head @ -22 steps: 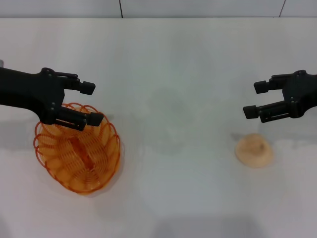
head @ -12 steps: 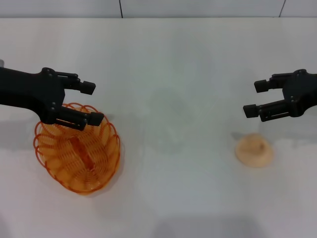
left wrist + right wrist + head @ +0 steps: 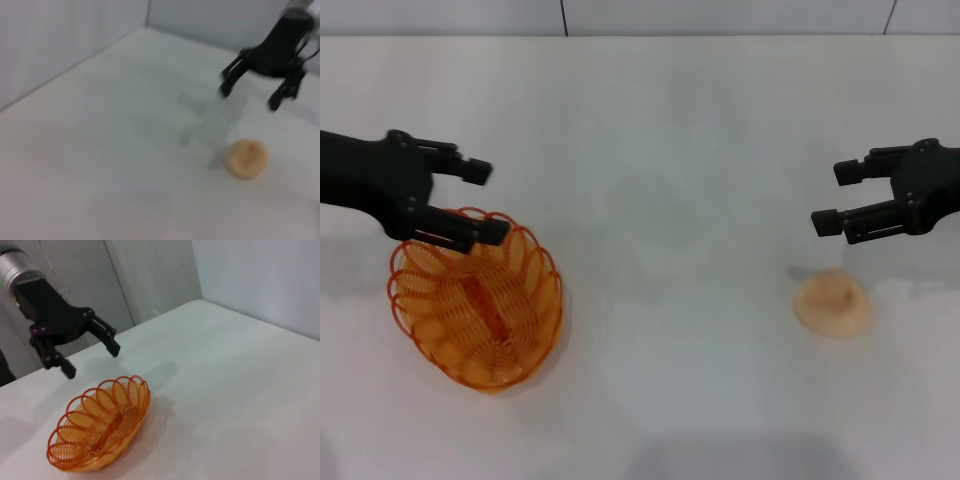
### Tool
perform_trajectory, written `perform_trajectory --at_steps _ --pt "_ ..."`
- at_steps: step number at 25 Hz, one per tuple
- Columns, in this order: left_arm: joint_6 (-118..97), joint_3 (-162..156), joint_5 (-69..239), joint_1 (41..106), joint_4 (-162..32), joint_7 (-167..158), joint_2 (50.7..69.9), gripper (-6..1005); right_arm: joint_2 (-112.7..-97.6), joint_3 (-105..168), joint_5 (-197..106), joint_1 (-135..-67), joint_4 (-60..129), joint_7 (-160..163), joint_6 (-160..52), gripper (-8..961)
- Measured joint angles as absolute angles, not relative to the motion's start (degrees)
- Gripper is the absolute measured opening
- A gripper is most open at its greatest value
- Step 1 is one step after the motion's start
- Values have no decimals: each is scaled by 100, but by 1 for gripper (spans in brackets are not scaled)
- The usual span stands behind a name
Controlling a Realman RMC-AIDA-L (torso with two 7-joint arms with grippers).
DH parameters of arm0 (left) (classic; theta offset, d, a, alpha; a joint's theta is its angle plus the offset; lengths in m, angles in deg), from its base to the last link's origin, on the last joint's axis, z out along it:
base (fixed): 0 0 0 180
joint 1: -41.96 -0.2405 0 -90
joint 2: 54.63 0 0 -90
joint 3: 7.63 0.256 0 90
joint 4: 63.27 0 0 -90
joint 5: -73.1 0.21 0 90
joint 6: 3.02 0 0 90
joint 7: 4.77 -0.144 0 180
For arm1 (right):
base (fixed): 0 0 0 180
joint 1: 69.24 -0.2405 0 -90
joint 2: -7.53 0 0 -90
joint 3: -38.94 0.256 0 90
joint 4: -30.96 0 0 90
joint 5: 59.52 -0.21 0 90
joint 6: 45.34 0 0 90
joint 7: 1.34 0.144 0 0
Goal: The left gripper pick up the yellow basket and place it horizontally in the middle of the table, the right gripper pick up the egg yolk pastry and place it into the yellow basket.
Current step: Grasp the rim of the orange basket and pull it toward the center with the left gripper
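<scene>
The yellow basket (image 3: 475, 310) lies empty on the white table (image 3: 660, 150) at the left, its long axis tilted. My left gripper (image 3: 487, 202) is open and empty, hovering above the basket's far rim. The egg yolk pastry (image 3: 832, 303) sits on the table at the right. My right gripper (image 3: 831, 197) is open and empty, above the table just beyond the pastry. The left wrist view shows the pastry (image 3: 246, 158) and the right gripper (image 3: 248, 98) above it. The right wrist view shows the basket (image 3: 100, 425) and the left gripper (image 3: 92, 360) above it.
A grey wall (image 3: 720, 15) runs along the table's far edge. Bare white tabletop lies between the basket and the pastry.
My left gripper has moved a little to the left over the basket's far rim, still open. The right gripper, basket and pastry have not moved.
</scene>
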State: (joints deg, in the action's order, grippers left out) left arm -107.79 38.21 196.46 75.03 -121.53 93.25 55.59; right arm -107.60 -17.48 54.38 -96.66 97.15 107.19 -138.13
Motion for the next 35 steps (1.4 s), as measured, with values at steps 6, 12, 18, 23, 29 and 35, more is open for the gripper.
perform_trajectory --at_steps 6,12,18,23,29,35 --pt "-10709 3503 20546 7747 -12154 9569 5355 859 -10766 -1748 5437 -9678 9714 10719 -13777 869" --pt "-10593 3310 21412 7920 -12154 9694 5323 859 -10776 -1749 5387 -9688 9653 10719 -13724 869" --pt "-10346 3302 21890 7966 -12154 9862 5316 859 -10778 -1748 5356 -9702 9644 10720 -13674 868" --pt "-10070 3280 22017 7954 -12022 9910 5306 859 -10778 -1748 5348 -9711 9644 10720 -13674 868" --pt "-9894 3254 22133 8000 -11909 10000 5414 858 -10775 -1749 5340 -9753 9644 10721 -13674 868" --pt "-9858 3224 22040 8034 -11886 10355 5427 858 -10767 -1747 5341 -9816 9637 10730 -13695 868"
